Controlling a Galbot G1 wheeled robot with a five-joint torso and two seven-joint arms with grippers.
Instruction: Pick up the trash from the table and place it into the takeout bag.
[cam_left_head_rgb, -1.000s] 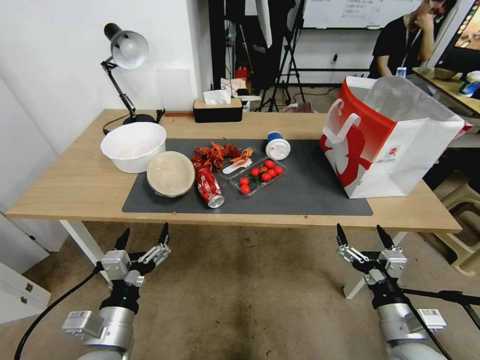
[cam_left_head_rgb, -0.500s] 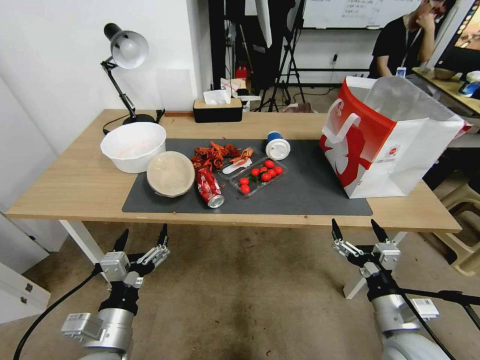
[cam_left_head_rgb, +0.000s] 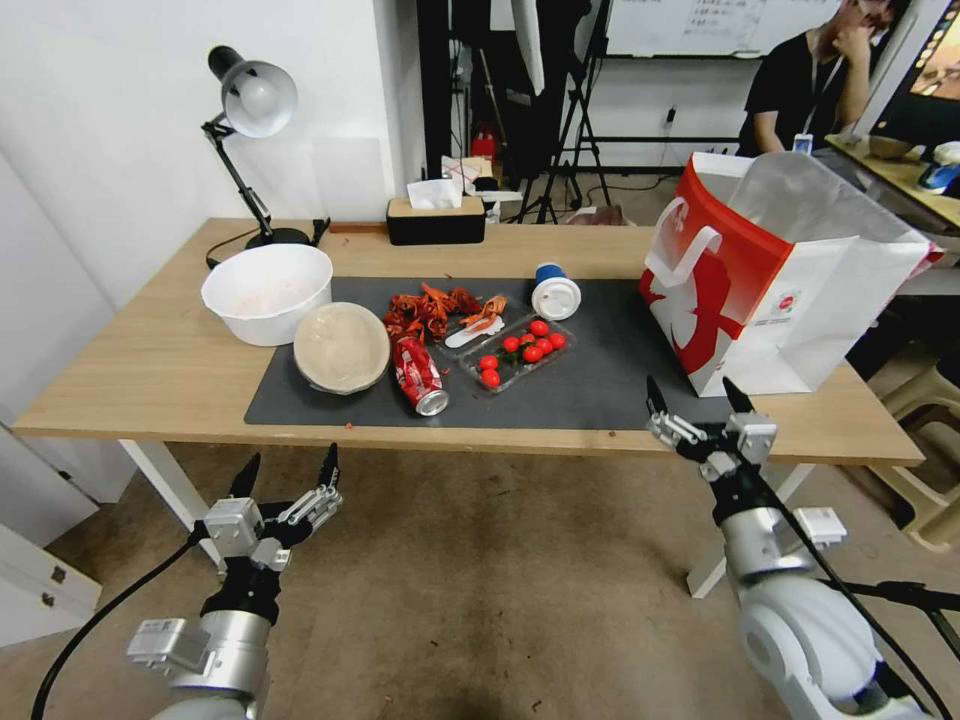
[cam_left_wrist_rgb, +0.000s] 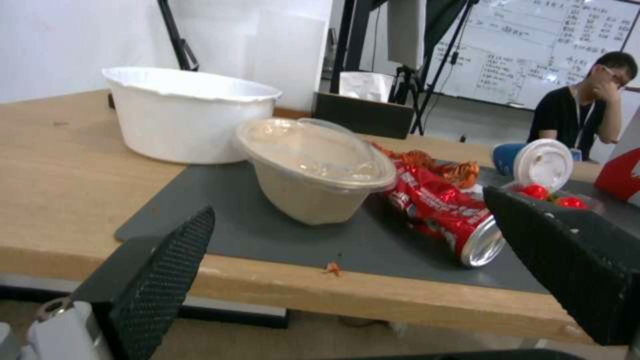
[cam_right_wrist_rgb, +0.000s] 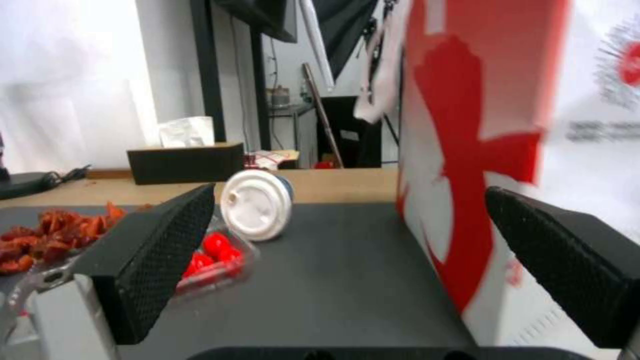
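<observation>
Hovering right gripper (cam_left_head_rgb: 697, 394) spread, seemingly at table (cam_left_head_rgb: 150, 370) edge, beside takeout bag (cam_left_head_rgb: 790, 300)

Right pincer (cam_left_head_rgb: 697, 398) gapes at the table (cam_left_head_rgb: 150, 380) edge beside the takeout bag (cam_left_head_rgb: 770, 290).

White wall (cam_left_head_rgb: 120, 150), brown floor (cam_left_head_rgb: 480, 600). Black desk lamp (cam_left_head_rgb: 250, 110) and black tissue box (cam_left_head_rgb: 435, 220) at bench's far edge. Whiteboard (cam_left_head_rgb: 700, 25) and dark tripod stands (cam_left_head_rgb: 570, 120) behind.
</observation>
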